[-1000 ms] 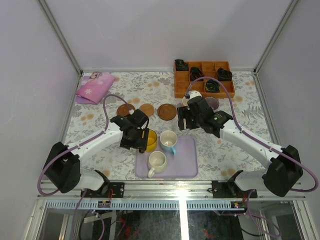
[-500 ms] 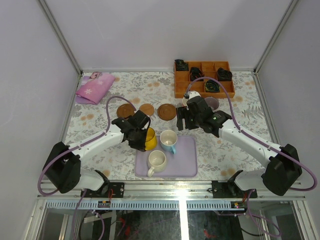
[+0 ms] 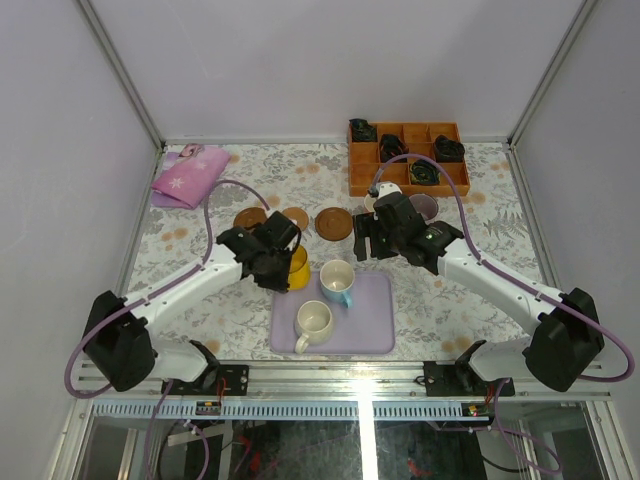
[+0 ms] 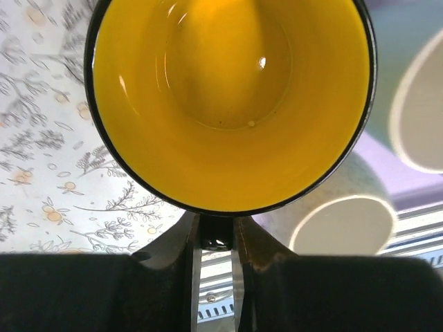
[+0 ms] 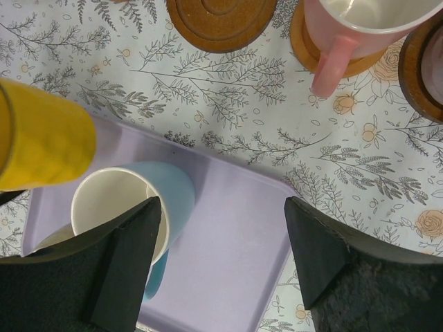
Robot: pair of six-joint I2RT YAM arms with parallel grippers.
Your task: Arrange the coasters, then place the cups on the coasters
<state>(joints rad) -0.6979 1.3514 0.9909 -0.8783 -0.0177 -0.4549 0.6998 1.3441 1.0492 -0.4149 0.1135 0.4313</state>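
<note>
My left gripper [image 4: 216, 232] is shut on the handle of the yellow cup [image 4: 228, 97], which hangs by the left edge of the lavender tray [image 3: 370, 320]; in the top view the yellow cup [image 3: 297, 268] sits just right of the left gripper [image 3: 278, 262]. The blue cup [image 3: 337, 283] and the cream cup [image 3: 314, 323] stand on the tray. Three bare coasters [image 3: 250, 218] [image 3: 295, 217] [image 3: 334, 223] lie in a row behind. My right gripper [image 5: 221, 204] is open above the table just behind the tray, beside the blue cup [image 5: 131, 200]. The pink cup [image 5: 346, 28] stands on a tan coaster [image 5: 304, 48]. The greyish-purple cup [image 3: 424, 207] rests on a dark coaster.
An orange-brown compartment box [image 3: 405, 155] with dark items stands at the back right. A pink cloth [image 3: 190, 175] lies at the back left. Enclosure walls close in the flowered table on three sides.
My left gripper has shut on the yellow cup's handle and carried the cup a little back and left, off the tray. The right gripper shifted slightly left and stays open.
</note>
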